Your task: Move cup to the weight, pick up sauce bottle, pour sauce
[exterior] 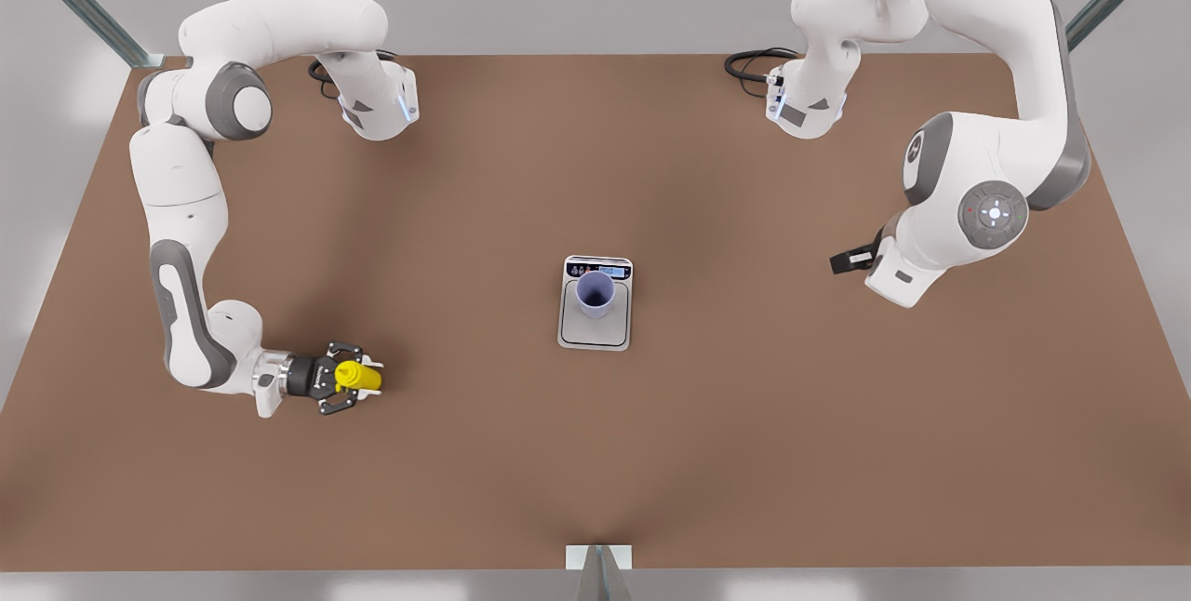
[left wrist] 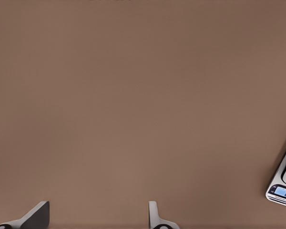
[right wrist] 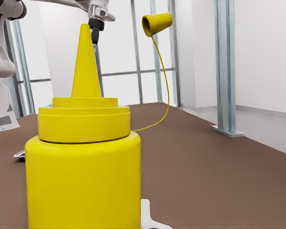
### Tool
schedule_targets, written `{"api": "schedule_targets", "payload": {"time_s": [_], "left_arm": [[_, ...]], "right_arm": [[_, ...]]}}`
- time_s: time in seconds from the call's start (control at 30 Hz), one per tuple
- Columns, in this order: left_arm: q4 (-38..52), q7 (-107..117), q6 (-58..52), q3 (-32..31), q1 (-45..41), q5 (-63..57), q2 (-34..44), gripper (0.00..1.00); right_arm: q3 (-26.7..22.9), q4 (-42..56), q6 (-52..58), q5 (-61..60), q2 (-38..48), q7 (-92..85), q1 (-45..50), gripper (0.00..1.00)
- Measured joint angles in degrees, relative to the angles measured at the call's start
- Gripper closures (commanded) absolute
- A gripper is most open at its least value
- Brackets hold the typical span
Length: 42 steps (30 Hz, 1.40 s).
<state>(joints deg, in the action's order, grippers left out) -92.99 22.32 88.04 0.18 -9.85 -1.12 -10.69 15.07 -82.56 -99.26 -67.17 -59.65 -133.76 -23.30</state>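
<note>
The brown worktop (exterior: 744, 452) carries the silver-grey weight (exterior: 595, 317) near its middle, long axis running toward the far edge, where its dark display strip sits. The lavender-blue cup (exterior: 594, 293) stands upright on its plate, mouth up. Toward the front view's left edge, the right gripper (exterior: 352, 377) is closed around the bright yellow sauce bottle (right wrist: 83, 181), upright with its cone nozzle pointing up and a tethered cap (right wrist: 157, 24) dangling. The left gripper (left wrist: 97, 214) hovers over bare worktop beside the weight, jaws spread, holding nothing.
</note>
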Motion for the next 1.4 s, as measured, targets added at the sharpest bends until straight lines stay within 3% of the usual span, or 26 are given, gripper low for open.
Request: {"api": "schedule_targets", "payload": {"time_s": [0.23, 0.3, 0.33, 0.37, 1.07, 1.33, 1.4], "left_arm": [[0.0, 0.1, -0.3, 0.0, -0.1, 0.0, 0.0, 0.0], [0.0, 0.3, -0.4, 0.0, -0.1, 0.0, 0.1, 0.0], [0.0, 0.4, -0.4, 0.0, -0.1, 0.0, 0.1, 0.0], [0.0, 0.4, -0.4, 0.0, -0.7, 0.0, 0.0, 0.0], [0.0, 0.4, -1.0, 0.0, -0.9, 0.0, 0.1, 0.0], [0.0, 0.4, -1.4, 0.0, -1.0, 0.1, 0.1, 0.0], [0.0, 0.4, -1.4, 0.0, -1.0, 0.1, 0.1, 0.0]], "right_arm": [[0.0, 0.1, -0.6, 0.1, -0.3, -0.2, 0.0, 0.54], [0.0, 0.1, -0.7, 0.2, -0.3, 0.3, -0.1, 0.3], [0.1, 0.0, -0.6, 0.4, -0.3, 0.4, -0.1, 0.24], [0.0, 0.0, -0.4, 0.6, -0.3, 0.5, -0.2, 0.0], [0.0, -0.2, 0.2, 2.0, -0.3, 0.4, -0.9, 0.0], [0.4, -4.3, 0.3, 8.5, 0.9, 0.4, -7.9, 0.0], [2.8, -13.9, 5.5, 17.2, 16.5, 1.5, -19.8, 0.0]]}}
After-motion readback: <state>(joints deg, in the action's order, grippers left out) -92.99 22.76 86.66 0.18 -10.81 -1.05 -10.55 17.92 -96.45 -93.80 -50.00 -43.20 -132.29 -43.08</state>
